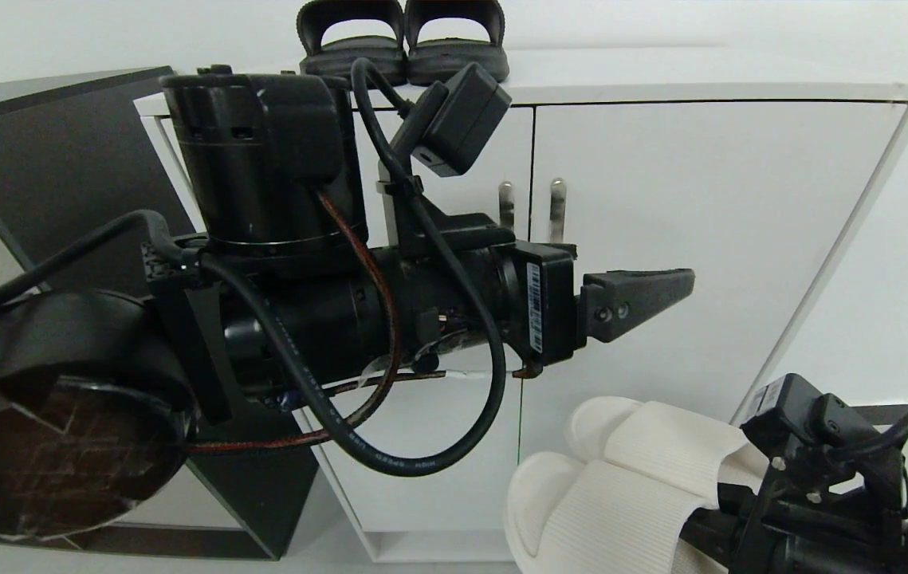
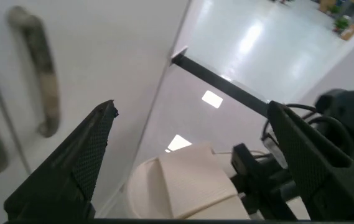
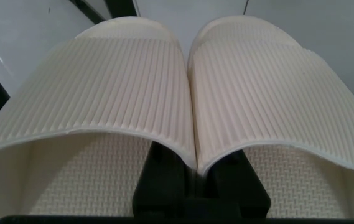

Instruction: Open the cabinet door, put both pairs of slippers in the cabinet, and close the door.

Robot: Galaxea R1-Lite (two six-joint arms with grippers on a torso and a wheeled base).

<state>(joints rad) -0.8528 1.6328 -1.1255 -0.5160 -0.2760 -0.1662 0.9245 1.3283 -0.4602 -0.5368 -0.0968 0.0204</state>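
White two-door cabinet (image 1: 709, 223) standing shut, metal bar handles (image 1: 557, 209) flanking centre seam. Left gripper (image 2: 192, 111) hovering before right door, jaws spread wide, handles lying at 10 o'clock from tips. Likely best: sliding jaws over one bar, clamping squarely, pulling along hinge arc. Right gripper (image 3: 196, 182) pinching cream ribbed slippers (image 1: 621, 470) by inner edges, 5 o'clock. Black slide slippers (image 1: 403, 40) sitting on cabinet top, 12 o'clock. Dark grey panel (image 1: 47, 159) standing at 9 o'clock; glossy pale floor (image 2: 257, 43) reflecting lights.

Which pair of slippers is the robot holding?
The white ribbed pair, clamped in the right gripper; the black pair sits atop the cabinet.
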